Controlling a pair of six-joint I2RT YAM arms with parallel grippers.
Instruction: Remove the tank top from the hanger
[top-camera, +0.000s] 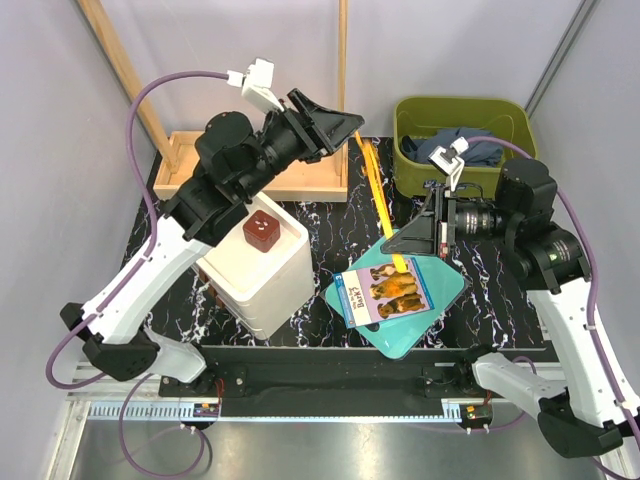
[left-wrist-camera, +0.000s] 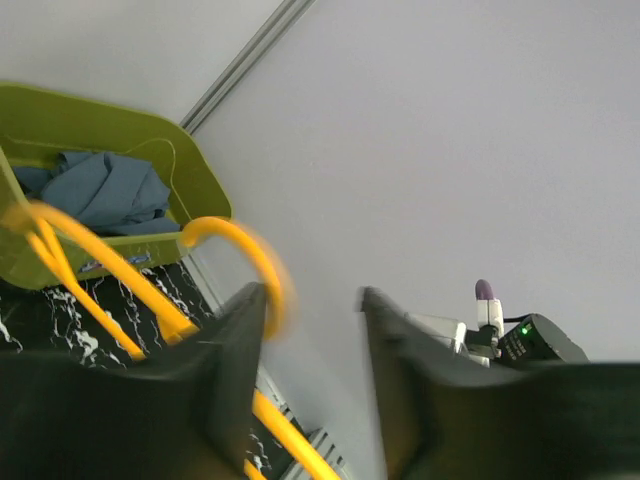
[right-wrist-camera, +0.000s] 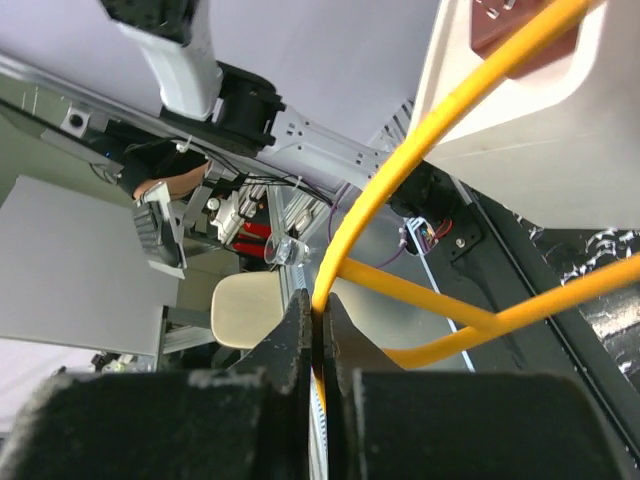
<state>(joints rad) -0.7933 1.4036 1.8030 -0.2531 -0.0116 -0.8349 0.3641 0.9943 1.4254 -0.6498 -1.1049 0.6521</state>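
Nearest the bases, at about 5 o'clock on the black marbled table (top-camera: 330, 240), a flat teal board (top-camera: 445, 295) carries a picture card of dogs (top-camera: 390, 290). High above it the right gripper (top-camera: 398, 243) is pinched fully closed on a thin bar at the near end of the thin yellow-orange plastic hanger (top-camera: 378, 195). At 8 o'clock stands a stack of white containers (top-camera: 265, 280) topped by a red-brown cube (top-camera: 262, 231). The hanger is bare, with its long axis running from about 6 o'clock up towards 12, leaning a touch to 11, and its hook is the far end. There the left gripper (top-camera: 350, 125) has its jaws moderately apart. The hook sits just beside one finger, not between them (it blurs in the wrist view, so contact is hard to judge). Behind it is the wooden rack base (top-camera: 300, 185). Farthest off, at 1 o'clock, the dark slate-blue tank top (top-camera: 470, 150) lies crumpled inside the olive-green plastic bin (top-camera: 460, 103). In my judgement the removal itself is done and the step in hand is passing the empty hanger to the right arm. The next move calls for the left arm to back clear of the hook, then for the right arm to lay the hanger down without snagging the bin or board.
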